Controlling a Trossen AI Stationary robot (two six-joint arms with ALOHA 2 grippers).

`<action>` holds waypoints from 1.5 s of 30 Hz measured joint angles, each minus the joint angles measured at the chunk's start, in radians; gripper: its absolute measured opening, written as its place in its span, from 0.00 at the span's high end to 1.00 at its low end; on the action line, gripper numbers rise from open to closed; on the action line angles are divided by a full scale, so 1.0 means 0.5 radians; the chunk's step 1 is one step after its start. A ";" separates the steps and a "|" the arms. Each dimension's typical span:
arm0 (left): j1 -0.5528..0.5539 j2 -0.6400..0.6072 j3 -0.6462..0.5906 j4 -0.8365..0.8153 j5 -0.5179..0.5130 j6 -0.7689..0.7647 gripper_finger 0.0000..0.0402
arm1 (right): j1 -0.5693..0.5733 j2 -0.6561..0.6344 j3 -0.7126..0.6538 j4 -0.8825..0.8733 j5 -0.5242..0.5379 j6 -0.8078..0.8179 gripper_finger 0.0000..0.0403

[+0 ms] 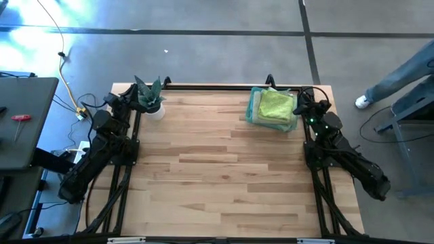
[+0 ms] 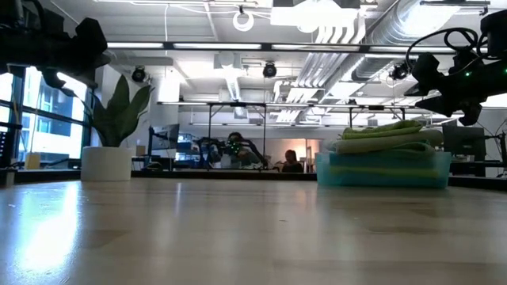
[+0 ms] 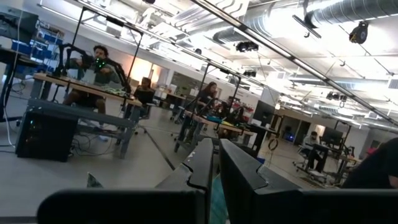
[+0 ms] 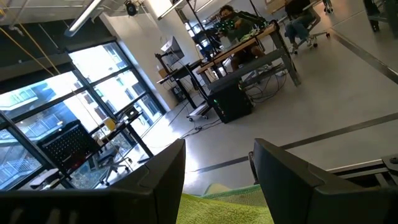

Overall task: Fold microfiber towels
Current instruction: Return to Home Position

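Observation:
A stack of folded microfiber towels [image 1: 273,108] rests at the table's far right, with a lime green towel on top and pale green and light blue ones beneath; in the low view the stack [image 2: 384,154] sits flat on the wood. My right gripper [image 4: 217,168] stands open and level beside the stack's right side, above the top towel [image 4: 224,202], which shows past its fingers. At the far left, close to the plant, my left gripper [image 3: 216,171] is shut, pointing out into the room with nothing between its fingers.
A spiky green plant in a white pot [image 1: 152,103] stands at the far left corner. Bare wood [image 1: 217,163] spreads over the table's middle and near side. A dark rail [image 1: 210,87] runs along the far edge. A person's leg [image 1: 390,85] shows beyond the right side.

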 joint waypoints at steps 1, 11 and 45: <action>0.000 0.000 0.000 0.000 0.000 0.000 0.95 | 0.000 0.000 0.000 0.000 0.000 0.000 0.55; 0.000 0.000 0.000 0.000 0.001 0.000 0.95 | 0.000 0.000 0.000 0.001 0.000 0.000 0.55; 0.000 0.000 0.000 0.000 0.002 0.000 0.95 | 0.000 0.001 -0.001 0.001 0.000 0.000 0.55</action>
